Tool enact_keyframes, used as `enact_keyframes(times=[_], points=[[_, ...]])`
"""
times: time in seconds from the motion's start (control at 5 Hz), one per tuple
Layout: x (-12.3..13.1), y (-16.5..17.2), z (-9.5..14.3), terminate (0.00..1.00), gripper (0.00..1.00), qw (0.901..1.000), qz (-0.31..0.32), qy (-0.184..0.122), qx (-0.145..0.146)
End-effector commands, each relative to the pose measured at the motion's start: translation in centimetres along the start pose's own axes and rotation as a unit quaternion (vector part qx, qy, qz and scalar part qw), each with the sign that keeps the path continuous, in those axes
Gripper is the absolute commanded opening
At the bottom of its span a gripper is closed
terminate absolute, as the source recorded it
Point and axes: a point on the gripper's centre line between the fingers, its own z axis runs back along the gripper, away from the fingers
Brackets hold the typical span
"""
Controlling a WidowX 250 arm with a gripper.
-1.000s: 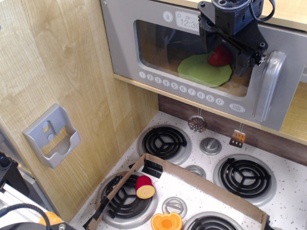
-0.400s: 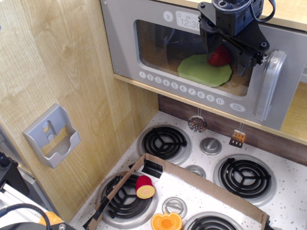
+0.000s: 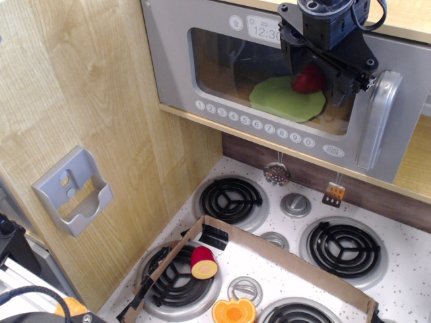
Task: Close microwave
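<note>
The microwave (image 3: 174, 60) sits at the top, a wide grey door with a clear window, a row of round buttons (image 3: 256, 124) and a big silver D-handle (image 3: 374, 121) at its right edge. The door stands slightly ajar at the handle side; wood shows to its right. Behind the window lie a green plate (image 3: 283, 101) and a red toy item (image 3: 308, 81). My black gripper (image 3: 340, 84) hangs in front of the door's upper right, just left of the handle and close against the door. Its jaws are not clearly visible.
A small grey holder (image 3: 74, 192) is mounted on the wooden wall at left. Below is a toy stove with black burners (image 3: 232, 200) (image 3: 343, 247), knobs, a cardboard box wall (image 3: 283, 250), a red-and-yellow toy food (image 3: 203, 262) and an orange toy (image 3: 234, 311).
My gripper has not moved, and neither has the door. Nothing else has moved.
</note>
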Motion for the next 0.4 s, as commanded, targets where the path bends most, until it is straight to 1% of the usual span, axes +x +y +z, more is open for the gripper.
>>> enact_keyframes(times=[0.0, 0.2], points=[[1.15, 0.01, 1.64, 0.0, 1.0, 0.9996, -0.007, -0.025, 0.006], [1.15, 0.01, 1.64, 1.0, 1.0, 0.9996, -0.007, -0.025, 0.006]])
